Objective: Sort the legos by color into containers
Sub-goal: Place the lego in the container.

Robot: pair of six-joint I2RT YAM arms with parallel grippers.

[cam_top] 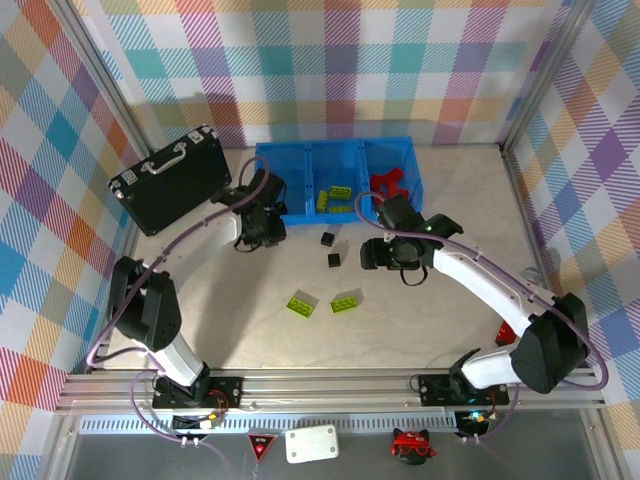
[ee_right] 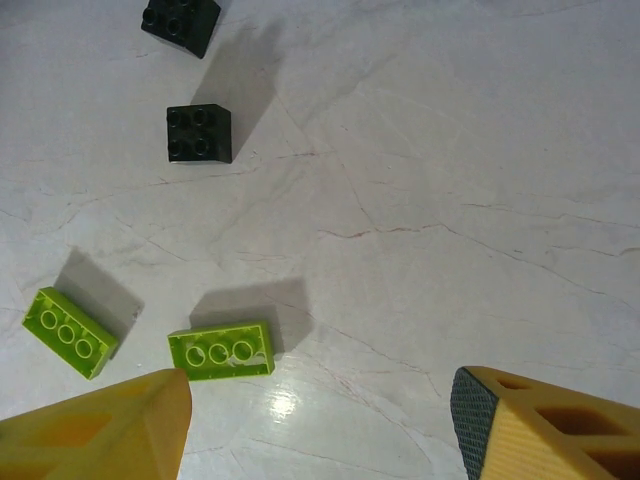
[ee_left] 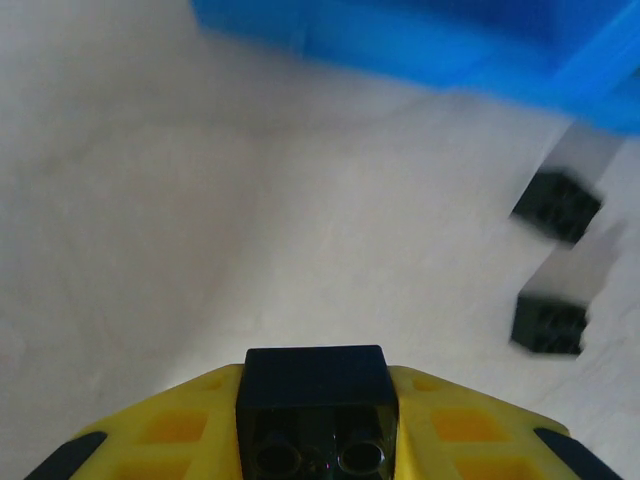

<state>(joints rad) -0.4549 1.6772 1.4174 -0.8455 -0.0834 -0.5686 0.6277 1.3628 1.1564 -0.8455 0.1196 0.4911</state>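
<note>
Over the tabletop [ee_left: 150, 200], wrist view reveals left claw [ee_left: 318, 432] gripping black lego [ee_left: 315, 378].

blue tray [cam_top: 310, 147], lime-green bricks [ee_right: 221, 351], black cubes [ee_right: 199, 134], red bricks [cam_top: 388, 183], yellow pincer fingers [ee_right: 100, 430], multicoloured plaid walls [cam_top: 350, 70]

Top camera high behind me, looking down over the table [cam_top: 460, 180], my wrist cameras close above it, both sharing two black legos [ee_right: 199, 133].

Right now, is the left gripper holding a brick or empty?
Holding: the left gripper is shut on a black brick, which sits clamped between its yellow fingers in the left wrist view.
</note>
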